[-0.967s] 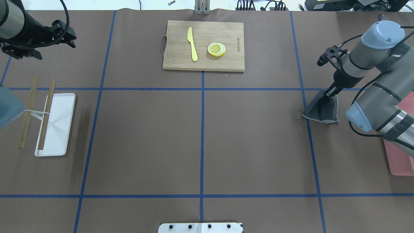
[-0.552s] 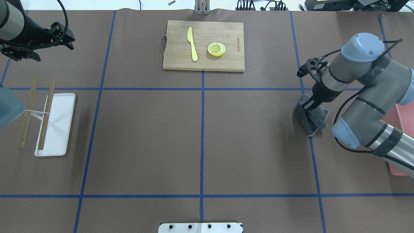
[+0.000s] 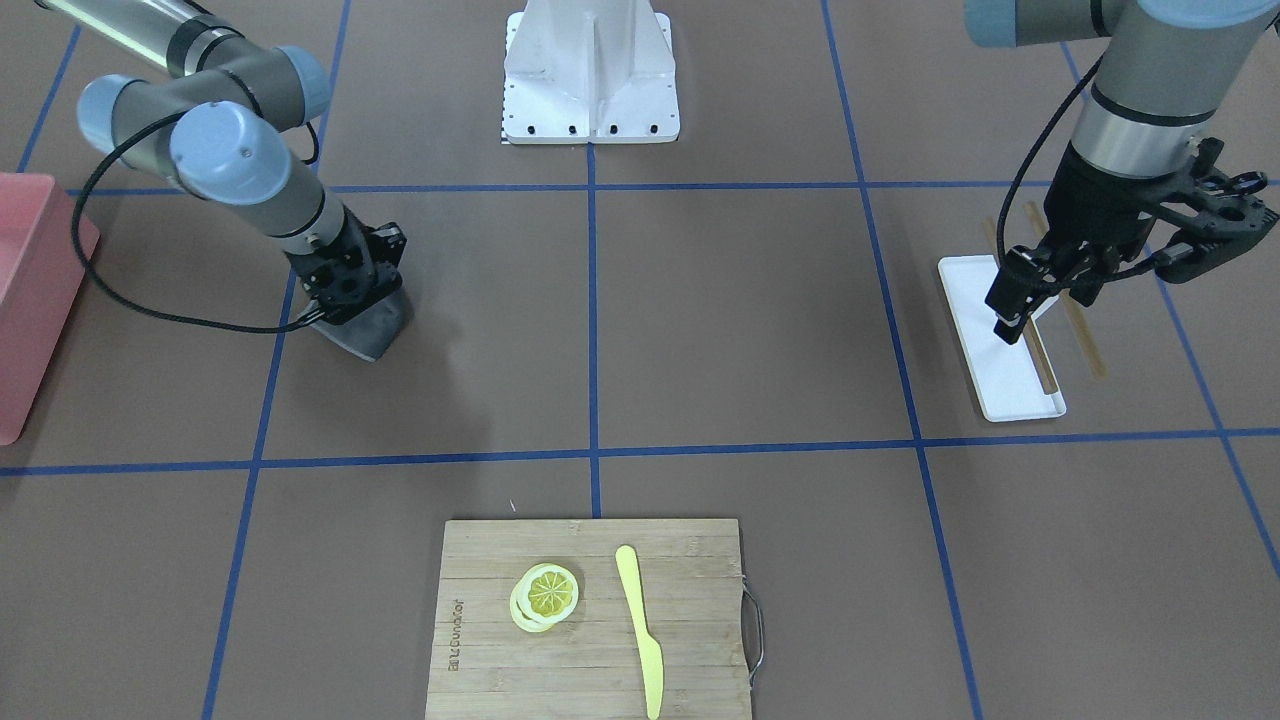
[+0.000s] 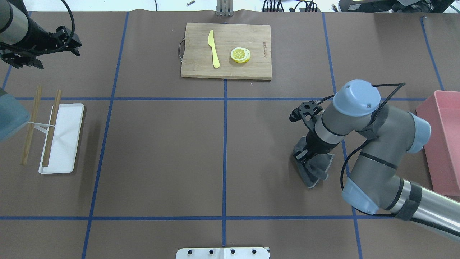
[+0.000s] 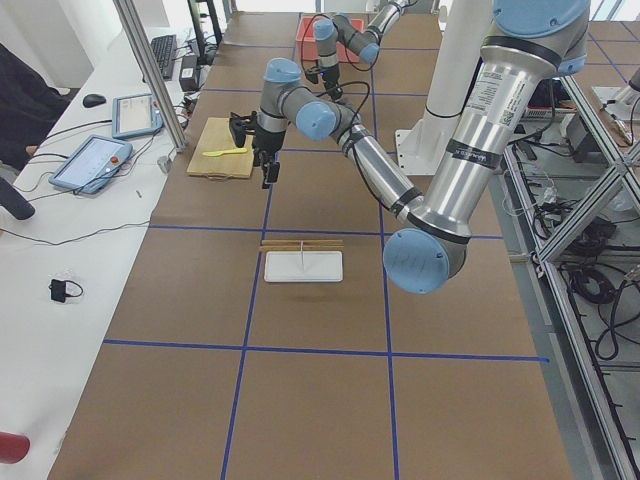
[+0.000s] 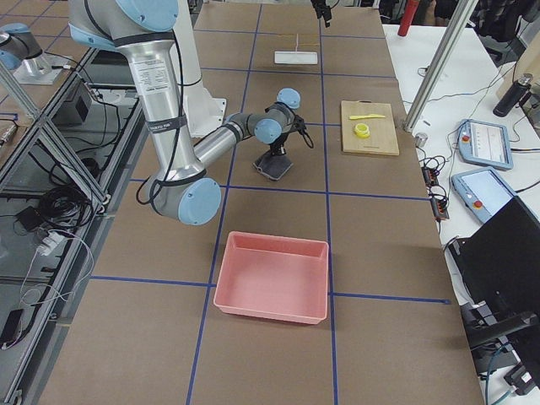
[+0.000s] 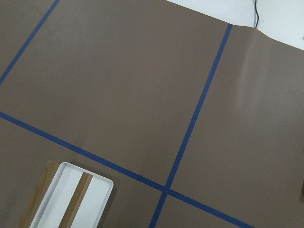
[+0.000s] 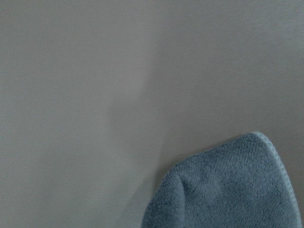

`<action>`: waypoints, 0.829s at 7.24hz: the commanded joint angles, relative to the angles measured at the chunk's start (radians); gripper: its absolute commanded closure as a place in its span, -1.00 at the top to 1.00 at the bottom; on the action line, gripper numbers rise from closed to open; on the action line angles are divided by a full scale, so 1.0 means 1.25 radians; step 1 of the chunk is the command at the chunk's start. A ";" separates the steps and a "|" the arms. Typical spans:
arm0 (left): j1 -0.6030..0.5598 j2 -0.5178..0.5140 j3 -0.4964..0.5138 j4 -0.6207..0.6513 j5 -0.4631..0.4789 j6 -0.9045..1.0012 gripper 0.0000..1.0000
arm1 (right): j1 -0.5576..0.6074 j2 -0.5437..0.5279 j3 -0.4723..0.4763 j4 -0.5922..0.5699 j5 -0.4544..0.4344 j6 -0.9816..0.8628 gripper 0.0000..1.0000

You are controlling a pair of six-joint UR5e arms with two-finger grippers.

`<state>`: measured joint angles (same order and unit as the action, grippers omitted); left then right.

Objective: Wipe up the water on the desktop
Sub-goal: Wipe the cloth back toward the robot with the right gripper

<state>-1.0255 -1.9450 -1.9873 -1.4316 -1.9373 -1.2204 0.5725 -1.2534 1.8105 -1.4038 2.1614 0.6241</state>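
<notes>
Desktop [image 4: 161, 151]: flat brown surface ruled into rectangles by blue tape, spanning the whole table beneath both arms. No water can be made out on it.

Grey cloth [image 4: 317, 166]: crumpled, its lower edge touching the desktop in the middle row, just left of a blue tape line in the overhead view.

Right gripper [image 4: 301, 155]: jaws clamped on the upper fold of the grey cloth.

Left gripper [image 3: 1030, 295]: raised above the white tray [image 4: 68, 144], holding nothing; its jaws are wide open.

Two wooden sticks [image 4: 52, 126]: one across the white tray, one on the desktop beside it.

Bamboo cutting board [image 4: 251, 68]: far edge, bearing a yellow knife [image 4: 214, 48] and lemon slices [image 4: 240, 55].

Pink bin [image 4: 444, 144]: robot's right end.
</notes>
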 commanded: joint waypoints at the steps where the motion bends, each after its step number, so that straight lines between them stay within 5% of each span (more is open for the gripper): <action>1: -0.003 -0.001 0.006 -0.001 0.000 -0.001 0.97 | -0.070 0.039 0.017 0.001 -0.039 0.096 -1.00; 6: -0.001 -0.012 0.001 -0.001 0.000 -0.002 0.97 | 0.118 0.048 -0.108 -0.004 -0.030 -0.056 -1.00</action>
<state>-1.0274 -1.9582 -1.9844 -1.4328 -1.9374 -1.2221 0.6648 -1.1948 1.7329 -1.4087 2.1123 0.6238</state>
